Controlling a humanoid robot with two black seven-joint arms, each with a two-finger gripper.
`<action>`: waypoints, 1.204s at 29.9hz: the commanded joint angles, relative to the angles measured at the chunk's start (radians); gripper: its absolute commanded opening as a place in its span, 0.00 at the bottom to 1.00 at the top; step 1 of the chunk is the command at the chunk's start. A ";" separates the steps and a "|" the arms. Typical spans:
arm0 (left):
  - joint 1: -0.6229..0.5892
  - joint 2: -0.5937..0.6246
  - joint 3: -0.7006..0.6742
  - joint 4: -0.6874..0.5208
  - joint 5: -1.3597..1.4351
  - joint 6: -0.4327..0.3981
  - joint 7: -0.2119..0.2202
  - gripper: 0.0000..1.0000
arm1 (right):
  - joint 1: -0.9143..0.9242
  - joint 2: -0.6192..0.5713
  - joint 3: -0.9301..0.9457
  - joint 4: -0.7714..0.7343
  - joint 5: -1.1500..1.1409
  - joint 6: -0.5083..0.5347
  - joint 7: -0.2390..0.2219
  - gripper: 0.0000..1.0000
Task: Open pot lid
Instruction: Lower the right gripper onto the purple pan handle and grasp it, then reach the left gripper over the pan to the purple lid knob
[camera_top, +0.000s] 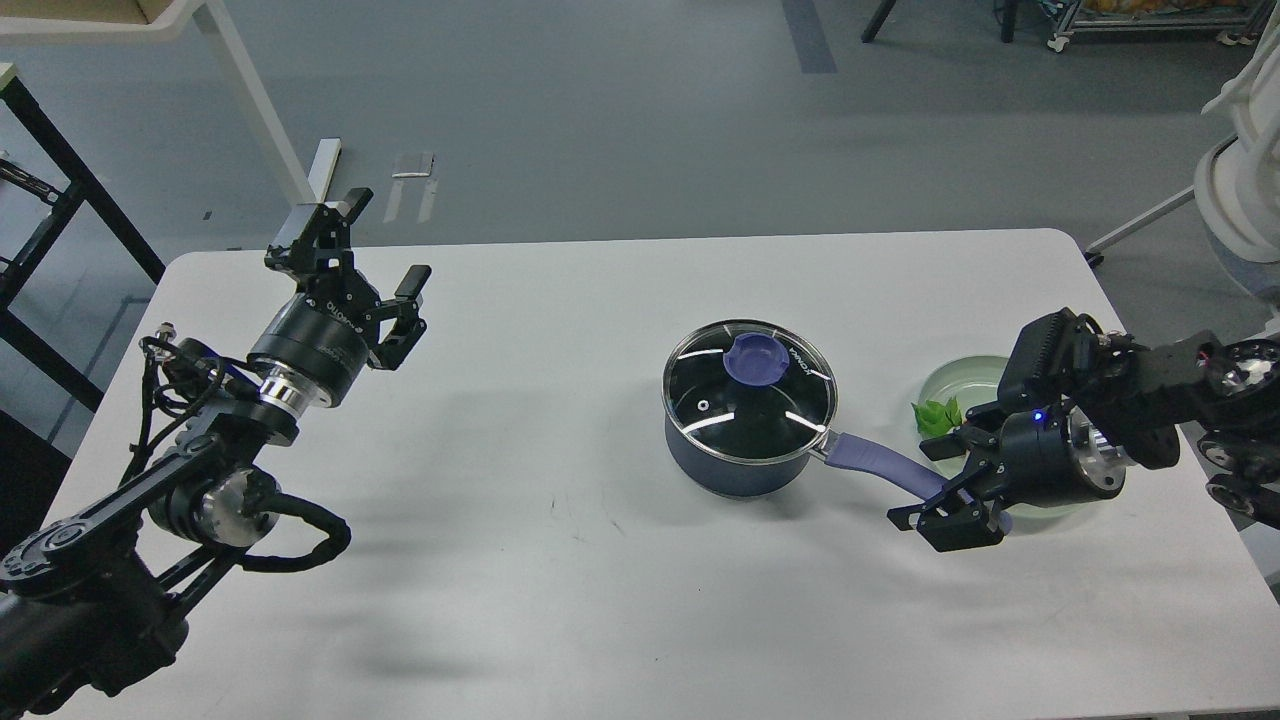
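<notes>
Sitting a little right of the middle of the frame, the pot rests on the white table. It is dark blue. The lid is on top of it, flat and covering the whole opening. The lid is clear glass with a shiny metal rim, and the black inside of the pot shows through it. A purple knob sticks up near the far side of the lid's middle, and a small hole sits closer to the near side.

The handle is purple too. It runs from the pot's right side down toward the lower right of the frame.

The right gripper comes in from the right edge and is low over the table, at the end of the handle. Its two fingers stand apart — one above the handle's tip and one below it — and they do not look pressed tight on it. I cannot tell if they touch the handle.

Behind that gripper sits a pale green plate, partly hidden by the arm. A small green leafy thing is at the plate's left edge.

The left gripper is in the upper left of the frame, well apart from the pot. It is lifted above the table, its fingers are spread wide, and it holds nothing.
</notes>
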 joint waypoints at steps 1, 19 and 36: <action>0.000 0.001 0.000 -0.007 0.000 -0.001 0.000 0.99 | 0.000 -0.003 -0.009 0.000 -0.009 -0.001 0.000 0.68; -0.005 0.017 0.009 -0.011 0.161 -0.056 0.002 0.99 | 0.005 -0.010 -0.009 0.014 -0.017 -0.001 0.000 0.35; -0.558 0.009 0.475 -0.007 1.327 -0.130 -0.058 0.99 | 0.020 -0.010 -0.009 0.014 -0.017 -0.001 0.000 0.33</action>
